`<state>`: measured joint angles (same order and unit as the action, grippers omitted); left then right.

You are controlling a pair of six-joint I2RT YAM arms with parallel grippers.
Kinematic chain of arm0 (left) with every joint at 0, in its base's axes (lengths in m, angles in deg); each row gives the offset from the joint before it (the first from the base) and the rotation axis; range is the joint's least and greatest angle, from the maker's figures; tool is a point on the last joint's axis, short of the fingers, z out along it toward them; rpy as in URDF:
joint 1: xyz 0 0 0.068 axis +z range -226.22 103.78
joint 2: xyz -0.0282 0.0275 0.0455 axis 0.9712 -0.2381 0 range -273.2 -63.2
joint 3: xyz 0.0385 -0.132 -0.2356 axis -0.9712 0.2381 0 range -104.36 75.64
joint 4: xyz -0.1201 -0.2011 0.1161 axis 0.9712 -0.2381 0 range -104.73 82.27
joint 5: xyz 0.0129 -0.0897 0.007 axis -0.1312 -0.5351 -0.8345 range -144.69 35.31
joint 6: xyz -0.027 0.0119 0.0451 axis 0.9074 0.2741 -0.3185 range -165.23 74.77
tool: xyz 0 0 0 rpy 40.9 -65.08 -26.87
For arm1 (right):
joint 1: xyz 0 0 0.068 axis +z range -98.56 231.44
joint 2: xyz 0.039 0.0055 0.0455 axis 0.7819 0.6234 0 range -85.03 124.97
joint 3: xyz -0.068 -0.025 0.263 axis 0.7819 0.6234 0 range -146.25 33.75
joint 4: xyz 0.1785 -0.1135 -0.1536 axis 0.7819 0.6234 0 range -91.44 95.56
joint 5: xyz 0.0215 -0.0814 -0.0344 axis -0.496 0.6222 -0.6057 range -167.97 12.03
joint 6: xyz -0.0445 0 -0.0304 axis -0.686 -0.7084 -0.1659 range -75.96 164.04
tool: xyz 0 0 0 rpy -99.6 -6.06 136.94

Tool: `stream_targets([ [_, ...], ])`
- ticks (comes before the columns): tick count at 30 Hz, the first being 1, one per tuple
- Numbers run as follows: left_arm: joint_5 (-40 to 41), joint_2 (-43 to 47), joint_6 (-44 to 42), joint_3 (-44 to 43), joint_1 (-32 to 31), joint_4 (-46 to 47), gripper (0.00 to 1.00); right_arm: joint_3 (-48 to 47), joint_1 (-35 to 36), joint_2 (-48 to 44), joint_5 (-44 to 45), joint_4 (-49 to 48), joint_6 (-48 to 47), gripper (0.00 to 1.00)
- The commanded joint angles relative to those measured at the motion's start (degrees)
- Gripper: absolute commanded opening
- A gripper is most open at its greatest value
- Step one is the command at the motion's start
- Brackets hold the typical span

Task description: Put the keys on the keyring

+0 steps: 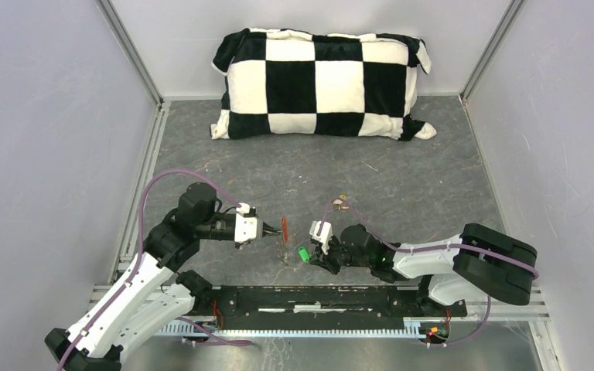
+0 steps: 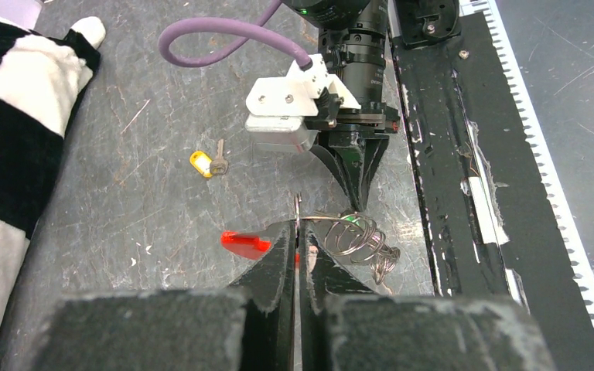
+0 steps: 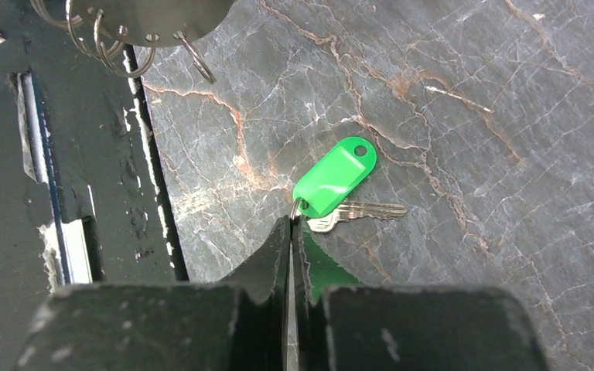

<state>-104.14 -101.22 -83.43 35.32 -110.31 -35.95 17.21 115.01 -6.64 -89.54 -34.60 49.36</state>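
1. Left of centre in the overhead view, the left hand (image 1: 272,230) is clenched on the keyring (image 2: 360,241). Its wrist view shows the thin silver ring pinched edge-on between the two closed fingers.
2. The red tag (image 2: 241,242) sticks out to the left of those fingers, low in that view. The coiled wire loops hang to their right, over the grey desk (image 1: 402,170).
3. Just right of the keyring, the right hand (image 1: 311,249) points its tips toward the loops, near them but apart.
4. The right hand's fingers are pressed together, grasping the small loop of the green-headed key (image 3: 334,176). The green head and silver blade lie just beyond the fingertips, at mid-frame in its wrist view.
5. The yellow-headed key (image 1: 343,205) lies alone on the desk, above and to the right of the right hand and touching neither hand.
6. A checkered pillow (image 1: 321,83) lies across the upper centre.
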Motion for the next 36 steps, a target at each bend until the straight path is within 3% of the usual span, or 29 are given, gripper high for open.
stream_targets([
  [1, 0.4, 0.8, 0.5, -1.0, 0.3, 0.7, 0.02, -1.7, -0.2, -0.7, -0.7, -0.8, -1.0, 0.00],
  [15, 0.6, 0.7, 0.2, -0.7, 0.3, 0.5, 0.02, -2.0, -0.2, -8.7, -1.0, 2.8, -0.6, 0.00],
  [24, 4.3, -0.6, 0.6, 0.4, 0.3, 0.4, 0.02, -10.7, -0.2, -17.6, 1.8, 16.8, 3.9, 0.00],
  [33, 5.3, -0.9, 1.4, 1.1, 0.3, 0.5, 0.02, -14.3, 0.1, -22.8, -3.3, 16.9, 6.2, 0.00],
  [36, 6.7, -1.2, 3.0, 1.2, 0.3, 1.4, 0.02, -18.7, 0.5, -21.6, -0.7, 20.8, 7.6, 0.00],
])
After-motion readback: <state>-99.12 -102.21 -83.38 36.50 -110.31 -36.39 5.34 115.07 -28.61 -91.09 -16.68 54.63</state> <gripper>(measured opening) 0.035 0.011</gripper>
